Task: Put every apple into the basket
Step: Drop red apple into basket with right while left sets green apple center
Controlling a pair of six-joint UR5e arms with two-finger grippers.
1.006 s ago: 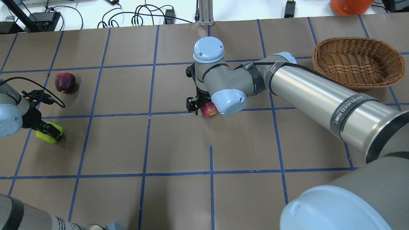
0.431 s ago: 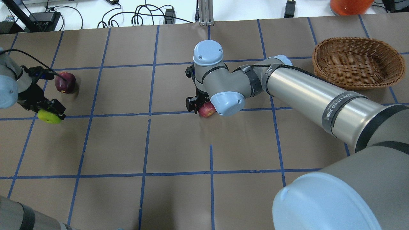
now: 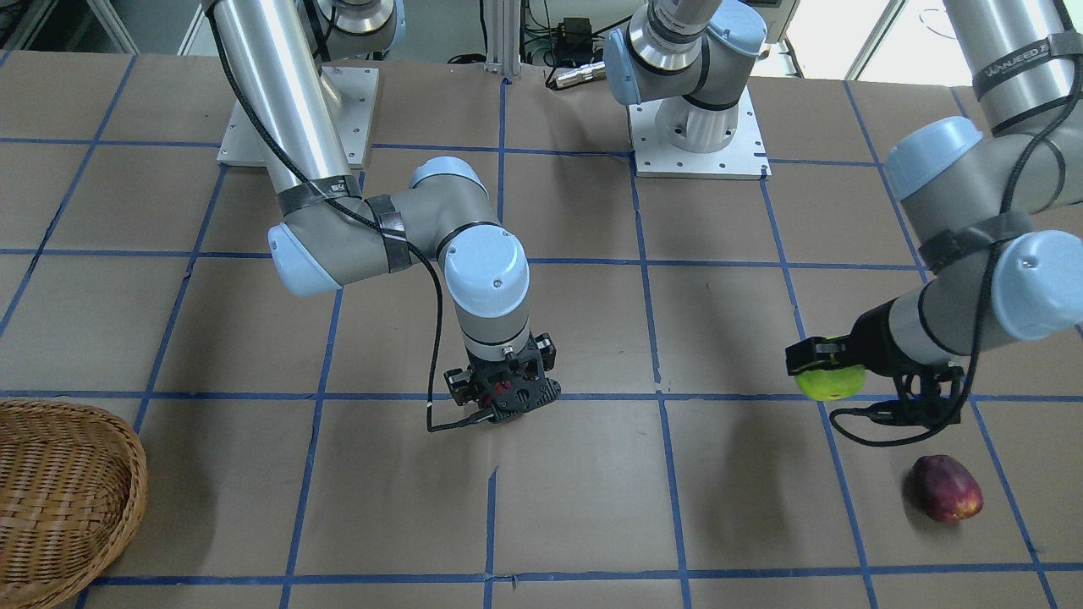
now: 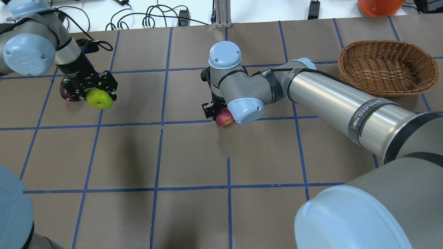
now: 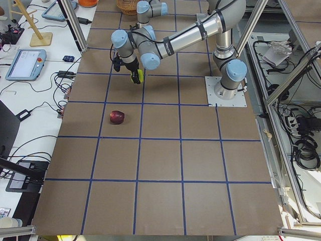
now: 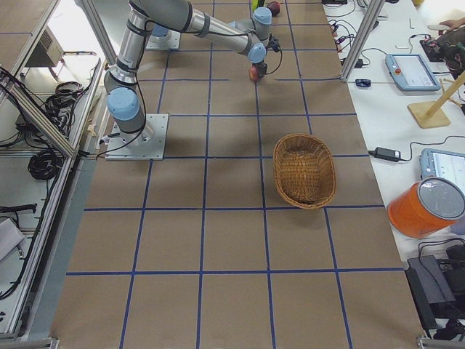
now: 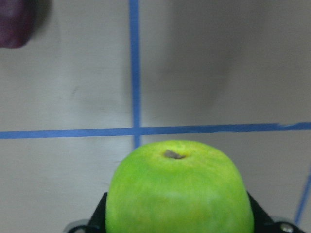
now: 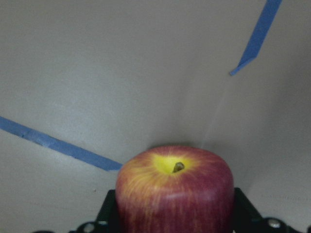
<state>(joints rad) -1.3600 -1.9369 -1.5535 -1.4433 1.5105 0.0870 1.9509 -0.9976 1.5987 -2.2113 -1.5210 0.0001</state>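
Apples in play, and the nearest is the red apple [image 4: 224, 120] with its yellow patch, mid-tabletop beside a blue tape line. The right claw [image 3: 504, 406] points straight down over it, its fingers pinching the fruit on both sides. The right wrist view shows the stem end facing the camera and the black fingers flanking it. The apple sits low over the brown paper, but whether it touches I cannot tell.

Over on the left, a little farther out, the left claw [image 4: 98, 92] is clamped on the lime green apple [image 4: 99, 99]. This one hangs well clear of the tabletop [image 4: 193, 155], stem end toward the wrist camera, with a crossing of blue tape below.

Just beyond it, farther left, the dark maroon apple [image 3: 948, 489] lies loose on the paper, nothing touching it. From overhead it peeks out half hidden behind the left claw.

Farthest out, at the far right, stands the woven wicker basket [image 4: 384, 90]. It is upright and open side up, well apart from all three apples.
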